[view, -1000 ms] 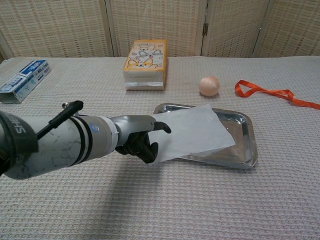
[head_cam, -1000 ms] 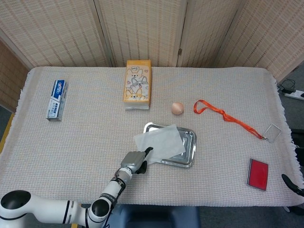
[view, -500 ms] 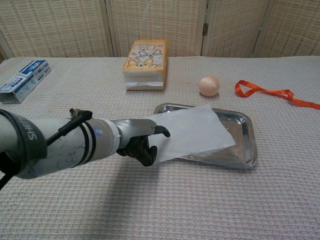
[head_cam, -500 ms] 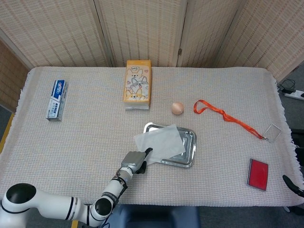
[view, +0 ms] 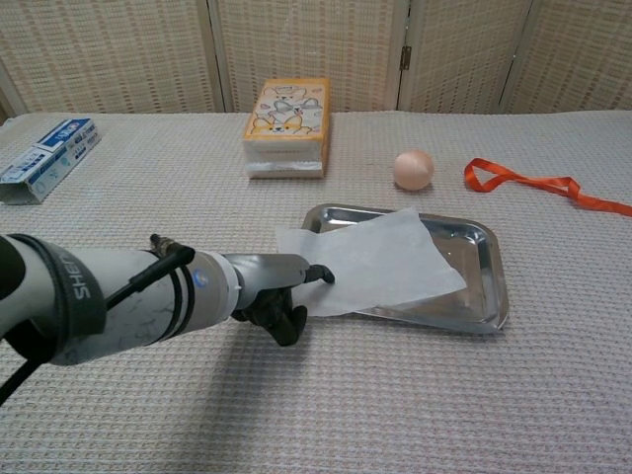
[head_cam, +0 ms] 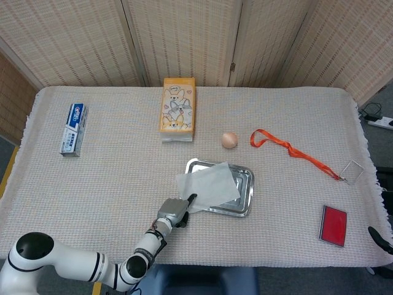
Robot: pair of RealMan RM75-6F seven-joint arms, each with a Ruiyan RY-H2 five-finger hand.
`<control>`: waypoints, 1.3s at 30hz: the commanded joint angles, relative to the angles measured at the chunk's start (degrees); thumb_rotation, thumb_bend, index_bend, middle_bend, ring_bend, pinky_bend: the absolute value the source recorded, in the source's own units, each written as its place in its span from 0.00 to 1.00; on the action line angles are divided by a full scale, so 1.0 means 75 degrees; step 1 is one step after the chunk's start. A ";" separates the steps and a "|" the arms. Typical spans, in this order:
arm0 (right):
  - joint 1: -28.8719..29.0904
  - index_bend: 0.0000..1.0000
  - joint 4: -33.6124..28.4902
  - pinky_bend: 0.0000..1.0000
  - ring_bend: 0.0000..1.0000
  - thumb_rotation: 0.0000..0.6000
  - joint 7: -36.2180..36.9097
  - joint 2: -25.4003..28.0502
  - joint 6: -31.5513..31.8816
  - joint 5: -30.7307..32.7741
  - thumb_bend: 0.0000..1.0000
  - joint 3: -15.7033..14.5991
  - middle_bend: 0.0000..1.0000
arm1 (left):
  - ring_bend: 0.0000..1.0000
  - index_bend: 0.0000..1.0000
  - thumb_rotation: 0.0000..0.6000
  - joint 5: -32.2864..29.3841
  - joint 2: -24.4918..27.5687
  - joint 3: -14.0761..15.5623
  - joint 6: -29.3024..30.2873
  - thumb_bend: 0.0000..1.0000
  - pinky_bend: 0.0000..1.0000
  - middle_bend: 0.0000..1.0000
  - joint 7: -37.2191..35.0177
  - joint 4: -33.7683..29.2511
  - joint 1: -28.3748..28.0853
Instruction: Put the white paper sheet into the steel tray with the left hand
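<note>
The white paper sheet (head_cam: 207, 185) (view: 370, 262) lies across the left part of the steel tray (head_cam: 245, 192) (view: 484, 281), its left side hanging past the tray's rim over the cloth. My left hand (head_cam: 174, 212) (view: 272, 286) is at the sheet's near-left edge. One finger reaches over the paper and the others curl beside that edge, low over the table. Only a dark sliver of my right hand (head_cam: 381, 236) shows at the right border of the head view, too little to read.
An egg (head_cam: 229, 140) and an orange lanyard (head_cam: 288, 149) lie behind and to the right of the tray. A cartoon-printed box (head_cam: 178, 107) stands at the back, a toothpaste box (head_cam: 74, 129) far left, and a red card (head_cam: 334, 225) near right.
My left hand has sunk toward the table and drawn back slightly. The sheet has come down flatter onto the tray, and its left corner now shows.
</note>
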 commanded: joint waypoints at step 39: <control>-0.0056 0.00 -0.0044 0.00 0.00 1.00 -0.0151 -0.0016 0.0151 -0.0094 0.31 -0.0014 0.00 | 1.00 0.00 1.00 0.1222 0.0799 0.0413 0.0256 0.85 1.00 1.00 -0.1479 -0.1087 0.0174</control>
